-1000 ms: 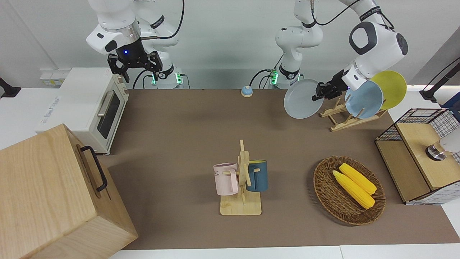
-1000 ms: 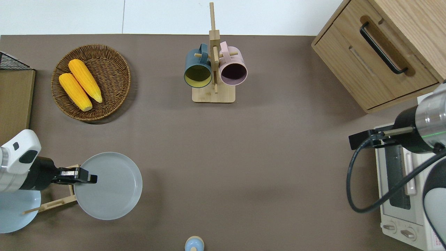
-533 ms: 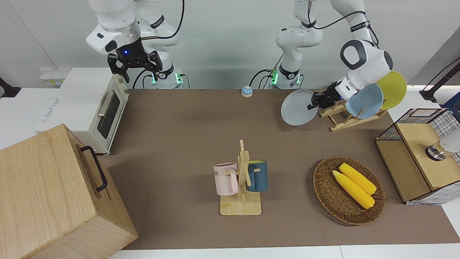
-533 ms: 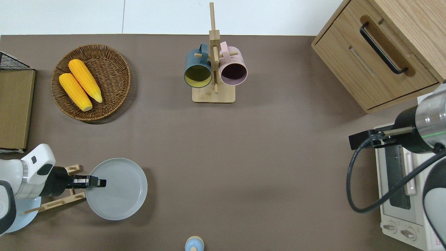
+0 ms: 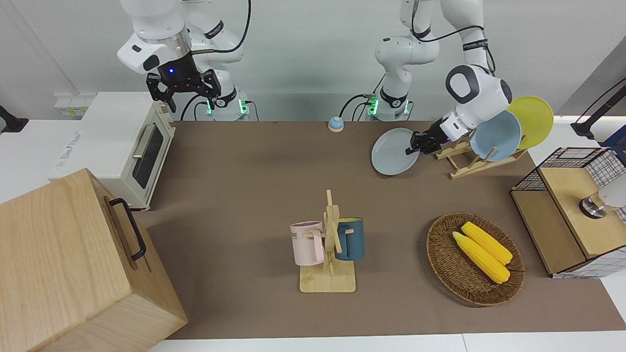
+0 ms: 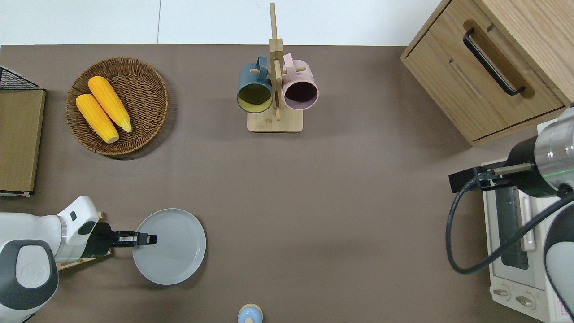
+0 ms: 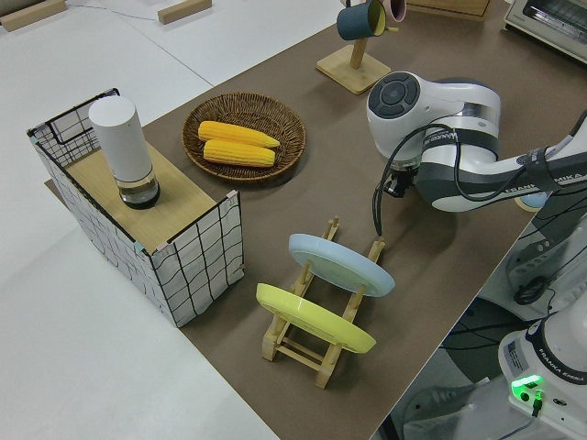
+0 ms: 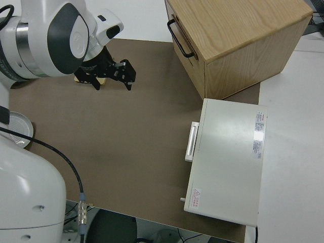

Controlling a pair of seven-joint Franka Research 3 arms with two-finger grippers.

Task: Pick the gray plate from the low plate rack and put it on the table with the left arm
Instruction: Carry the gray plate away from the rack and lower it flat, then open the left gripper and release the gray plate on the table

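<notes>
My left gripper is shut on the rim of the gray plate. It holds the plate slightly tilted and low over the brown table, beside the low plate rack on the side toward the right arm's end. In the overhead view the left gripper grips the plate at the edge nearest the rack. I cannot tell whether the plate touches the table. The rack still holds a light-blue plate and a yellow plate. The right gripper is open and parked.
A small bell sits near the robots at mid-table. A wooden mug stand with two mugs and a wicker basket of corn lie farther out. A wire-sided box, a toaster oven and a wooden cabinet stand at the table's ends.
The left gripper has carried the gray plate away from the rack toward the right arm's end and lowered it close to the table. The right arm has not moved.
</notes>
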